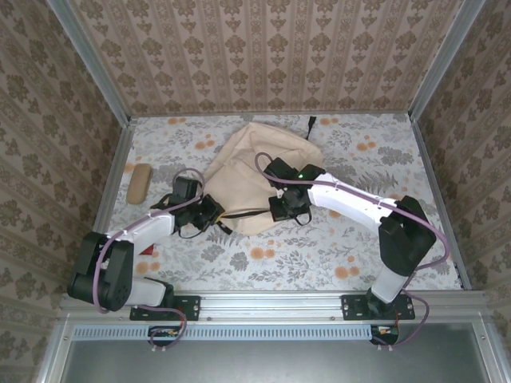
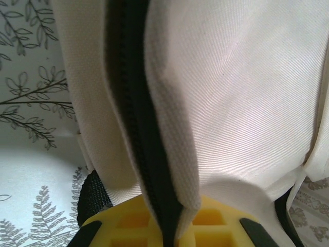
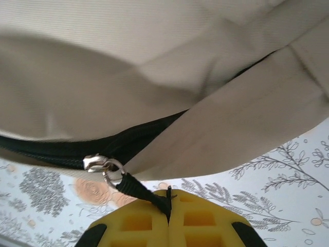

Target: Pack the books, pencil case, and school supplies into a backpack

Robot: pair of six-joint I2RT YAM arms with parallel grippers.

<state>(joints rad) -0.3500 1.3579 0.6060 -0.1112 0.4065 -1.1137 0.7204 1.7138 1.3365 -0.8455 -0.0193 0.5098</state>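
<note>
While arms bend inward, left pincer (image 2: 172, 229) pinches backpack (image 1: 255, 155) zip edge, right pincer (image 3: 168, 218) zip pull (image 3: 136, 188).

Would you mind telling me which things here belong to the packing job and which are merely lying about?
Job: backpack; its zip pull, pinched by the right gripper; pencil case; left gripper, clamped on the backpack's zip edge.
Lying about: floral table cover; wallpapered walls.
</note>
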